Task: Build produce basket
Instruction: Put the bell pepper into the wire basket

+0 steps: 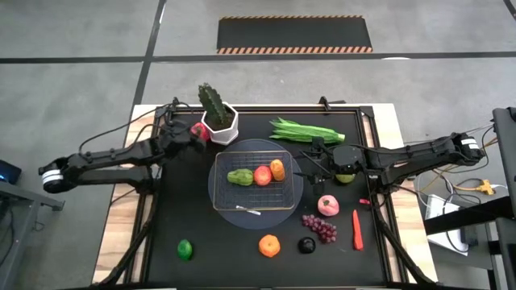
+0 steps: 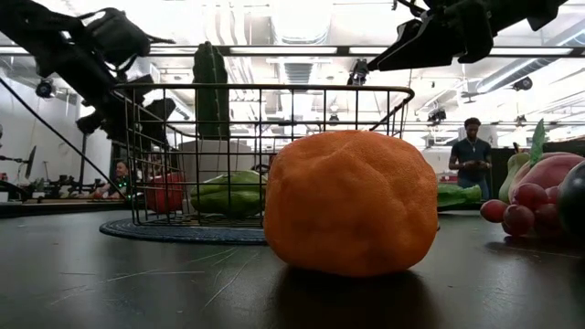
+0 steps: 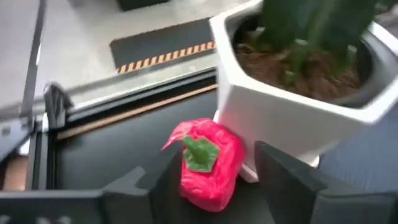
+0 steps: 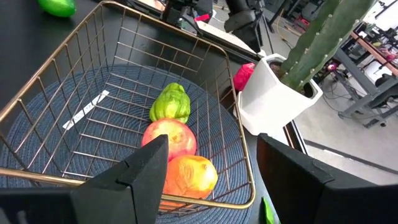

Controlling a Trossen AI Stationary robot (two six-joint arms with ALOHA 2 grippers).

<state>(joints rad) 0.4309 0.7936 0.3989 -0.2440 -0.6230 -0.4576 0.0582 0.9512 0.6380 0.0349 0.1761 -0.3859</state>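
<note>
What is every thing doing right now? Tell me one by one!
Left claw: open, around the red pepper.
Red pepper: on the table, against the cactus pot.
Cactus pot: upright.
Right claw: open, empty, above the basket's edge.
Basket: upright, holding three pieces.
Orange: on the table, outside the basket.

Wire basket (image 1: 256, 184) — three produce (image 1: 260, 175) inside.

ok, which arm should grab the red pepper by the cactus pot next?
Left. The left gripper already straddles the red pepper beside the cactus pot, fingers open. The right gripper hovers at the basket, farther off.
</note>
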